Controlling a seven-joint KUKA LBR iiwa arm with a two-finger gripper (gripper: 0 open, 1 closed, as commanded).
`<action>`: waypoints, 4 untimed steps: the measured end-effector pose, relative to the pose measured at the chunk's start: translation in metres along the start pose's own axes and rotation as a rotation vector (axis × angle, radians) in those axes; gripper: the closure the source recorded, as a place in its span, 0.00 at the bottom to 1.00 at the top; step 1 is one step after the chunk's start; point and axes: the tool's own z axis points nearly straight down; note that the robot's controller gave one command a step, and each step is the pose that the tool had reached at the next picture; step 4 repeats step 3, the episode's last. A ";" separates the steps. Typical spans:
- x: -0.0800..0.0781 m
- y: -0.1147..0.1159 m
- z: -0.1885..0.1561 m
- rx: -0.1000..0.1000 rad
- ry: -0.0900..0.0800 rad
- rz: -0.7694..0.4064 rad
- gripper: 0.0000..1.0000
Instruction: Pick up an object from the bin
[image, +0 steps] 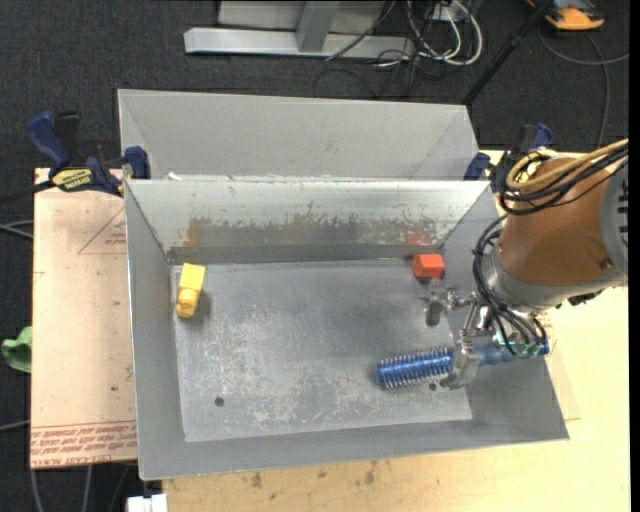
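My gripper hangs low over the right part of the bin floor, with its fingers spread open. One fingertip stands toward the back. The other fingertip is right at the right end of a blue ribbed cylinder, like a hair roller or brush, which lies on its side near the front right. Nothing sits between the fingers. A small orange-red block rests by the back wall, just behind the gripper.
A yellow toy piece lies at the back left corner of the floor. The arm with its orange cover leans in over the right wall.
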 end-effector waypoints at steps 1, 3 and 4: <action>-0.001 -0.009 0.090 -0.002 0.000 0.162 0.00; -0.011 -0.004 -0.043 0.001 -0.016 0.134 1.00; -0.011 -0.004 -0.043 0.001 -0.016 0.134 1.00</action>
